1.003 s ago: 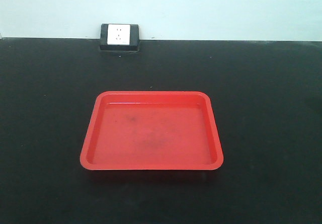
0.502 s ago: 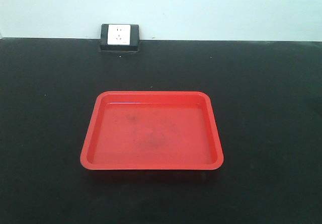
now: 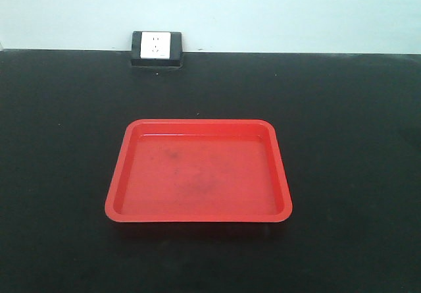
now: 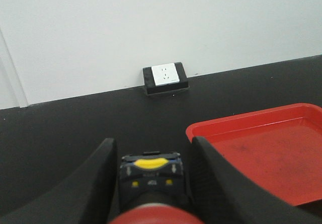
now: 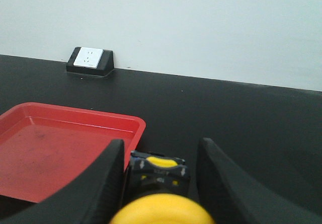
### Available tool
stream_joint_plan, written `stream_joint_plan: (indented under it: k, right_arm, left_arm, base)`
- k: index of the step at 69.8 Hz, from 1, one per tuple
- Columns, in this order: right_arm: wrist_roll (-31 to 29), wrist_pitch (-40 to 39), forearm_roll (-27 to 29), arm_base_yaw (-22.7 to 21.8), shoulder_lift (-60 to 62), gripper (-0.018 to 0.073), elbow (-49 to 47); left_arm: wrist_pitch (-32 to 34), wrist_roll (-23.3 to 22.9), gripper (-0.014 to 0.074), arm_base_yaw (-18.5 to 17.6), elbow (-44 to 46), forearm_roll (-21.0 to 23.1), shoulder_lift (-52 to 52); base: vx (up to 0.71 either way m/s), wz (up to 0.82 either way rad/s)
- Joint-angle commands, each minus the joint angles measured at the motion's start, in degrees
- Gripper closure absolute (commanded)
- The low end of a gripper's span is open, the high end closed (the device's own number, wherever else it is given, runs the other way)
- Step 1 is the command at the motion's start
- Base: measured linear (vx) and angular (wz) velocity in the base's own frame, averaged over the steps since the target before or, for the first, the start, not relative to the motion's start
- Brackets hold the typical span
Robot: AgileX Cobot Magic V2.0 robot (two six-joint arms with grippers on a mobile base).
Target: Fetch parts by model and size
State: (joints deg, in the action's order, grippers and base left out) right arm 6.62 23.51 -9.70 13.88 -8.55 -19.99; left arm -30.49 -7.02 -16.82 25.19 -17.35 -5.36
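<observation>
Clamped between left fingers (image 4: 98, 183), red-capped switch (image 4: 151, 183); between right fingers (image 5: 224, 178), yellow-capped switch (image 5: 160, 179); caps blurred, cropped at bottom edge.

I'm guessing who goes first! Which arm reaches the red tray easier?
Probably right, barely. The left gripper holds the red button, the right gripper the yellow button, but a corner of the red tray sits nearer the right one.

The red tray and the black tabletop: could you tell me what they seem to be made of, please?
Tray: probably moulded plastic, glossy; rounded corners, shiny rim, scuffed floor. Tabletop: matte black, barely reflective; perhaps laminate or a rubbery mat, unclear which.
</observation>
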Motion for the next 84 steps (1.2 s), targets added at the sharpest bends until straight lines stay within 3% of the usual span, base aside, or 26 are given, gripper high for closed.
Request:
stream_joint_plan:
  k: [1, 42, 63, 74, 84]
  right_arm:
    - [-0.4, -4.6, -0.6, -0.4, -0.8, 0.0561, -1.7]
    - [-0.4, -4.6, -0.6, -0.4, -0.8, 0.0561, -1.7]
    - [-0.4, -5.1, -0.6, -0.4, -0.8, 0.0561, -1.7]
    - [-0.4, -6.9, -0.7, -0.4, -0.8, 0.0561, -1.7]
    - [-0.4, -8.0, -0.7, -0.4, -0.8, 0.0561, -1.7]
  left_arm:
    - [4.4, -0.2, 0.0603, -0.2, 1.5, -0.2, -0.9]
    - [4.8, -0.2, 0.0603, -0.2, 1.5, -0.2, -0.9]
    - [12.1, -2.6, 0.0603, -0.2, 1.7, -0.2, -2.0]
    - [14.6, -4.3, 0.0603, -0.2, 1.7, 1.8, -8.6]
    - [22.5, -4.2, 0.0603, -0.2, 1.9, 2.9, -17.1]
  base:
    - [0.00, 0.00]
    - [0.00, 0.00]
    - [0.00, 0.00]
    - [0.00, 0.00]
    - [0.00, 0.00]
